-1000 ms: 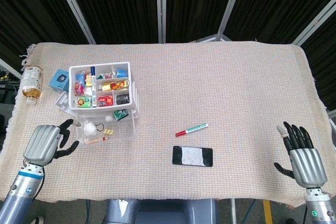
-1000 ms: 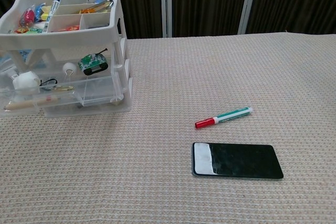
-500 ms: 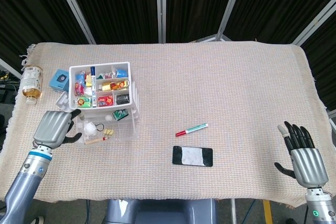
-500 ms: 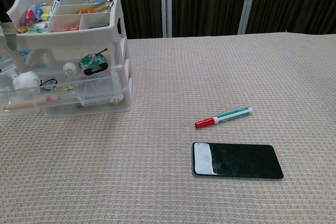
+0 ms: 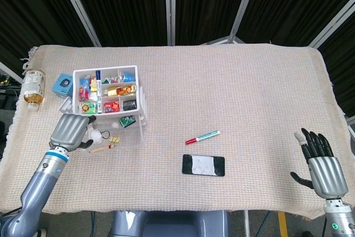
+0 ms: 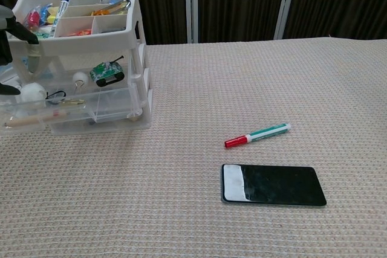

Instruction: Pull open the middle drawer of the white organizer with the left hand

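Closing in now, the left hand (image 5: 71,130) has slid from open cloth at the near-left edge right up against the front of the white organizer (image 5: 108,99), while everything else has stayed put. It sits over the front end of the drawers, back of the hand facing up, fingers curled down toward the drawer fronts; whether they have hooked a lip I cannot tell, since the hand hides the contact from above and the chest view catches only the thumb and a pale-tipped finger at its left edge. That placement makes sense as a reach for a pull edge.

Nearest the robot lies the black phone (image 5: 203,165), flat and untouched, with the red-capped marker (image 5: 202,136) just beyond it. Off at the near-right corner the right hand (image 5: 321,165) hangs with fingers spread, holding nothing, well clear of the job.

Farther back on the left stands the organizer, its open sorted tray on top and clear drawers below. A drawer (image 6: 66,108) already juts toward the robot with small items in it; which tier that is, I cannot say. Its long axis runs left to right, fronts facing the robot, so the pull should come straight back. Beyond, a blue box (image 5: 62,85) and a bottle (image 5: 34,87) rest at the left edge.
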